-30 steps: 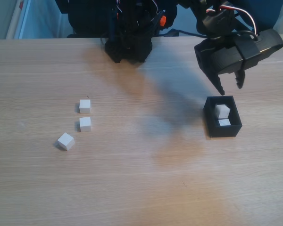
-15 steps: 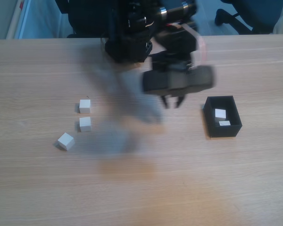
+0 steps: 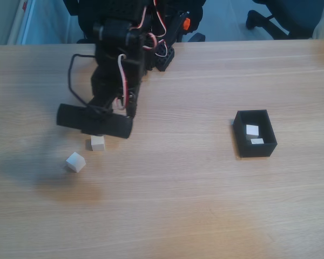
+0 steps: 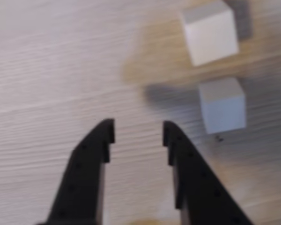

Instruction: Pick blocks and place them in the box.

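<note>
Blocks are split between two places. Two of them lie inside the box [image 3: 254, 133], one nearer its far end [image 3: 252, 130] and one flatter-looking piece nearer the camera [image 3: 257, 141]; the box sits on the right of the surface [image 3: 194, 189] in the fixed view, well apart from the rest. On the left, one block [image 3: 98, 143] shows just below the arm's black wrist body, and another [image 3: 75, 162], turned at an angle, lies a little further toward the camera and to the left. In the wrist view two blocks stand close together near the top right, one paler [image 4: 210, 32] and one more shaded [image 4: 222, 105] nearer the jaws.

The gripper [image 4: 138, 133] hangs over bare wood with its jaws parted by a modest gap and nothing between them. The shaded block lies just to the right of the right-hand finger [image 4: 171, 136], outside the gap rather than within it.

Judged from this, the step in hand is the approach to the next pick. The next move calls for a shift to the right as the wrist view shows it, so the nearer block sits between the jaws, probably with a wider opening, then a descent and a close. The neighbouring block is close, so a finger could nudge it.
</note>
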